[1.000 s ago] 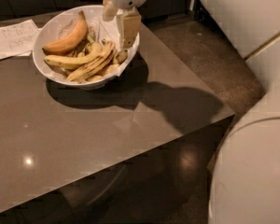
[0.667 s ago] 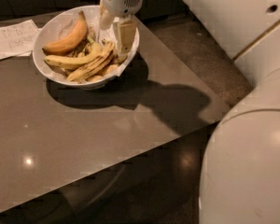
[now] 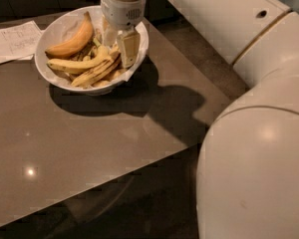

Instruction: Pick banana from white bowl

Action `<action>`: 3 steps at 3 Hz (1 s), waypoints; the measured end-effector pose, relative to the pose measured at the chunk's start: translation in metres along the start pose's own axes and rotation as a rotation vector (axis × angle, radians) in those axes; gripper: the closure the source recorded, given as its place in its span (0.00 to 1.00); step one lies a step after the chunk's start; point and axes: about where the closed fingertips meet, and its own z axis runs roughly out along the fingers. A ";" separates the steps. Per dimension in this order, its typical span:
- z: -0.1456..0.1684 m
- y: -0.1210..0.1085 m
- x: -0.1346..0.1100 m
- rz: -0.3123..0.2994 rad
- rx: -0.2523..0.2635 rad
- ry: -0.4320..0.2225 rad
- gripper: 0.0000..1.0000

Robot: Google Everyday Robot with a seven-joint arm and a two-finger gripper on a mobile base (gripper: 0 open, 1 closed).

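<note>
Banana, the slim streaked one, lies low in the front of the bowl, running from the middle up toward the right rim. 2 more bananas share the bowl: a cleaner yellow one lies just behind it and touches it, and a plump orange one leans against the far left side.

The gripper points down inside the bowl's right half, over the right ends of the 2 front bananas. Its fingers stand apart with a gap between them, and nothing is held. The right finger is close to the right rim, with little room on that side.

The bowl sits near the table's far right corner, its right rim near the right edge. A paper sheet lies just left of the bowl. The arm crosses above the right edge, and the robot's body stands off the front right corner.
</note>
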 end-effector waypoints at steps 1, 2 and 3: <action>0.007 -0.005 -0.002 -0.045 -0.018 0.032 0.45; 0.013 -0.011 -0.005 -0.079 -0.029 0.050 0.44; 0.017 -0.016 -0.006 -0.100 -0.037 0.058 0.43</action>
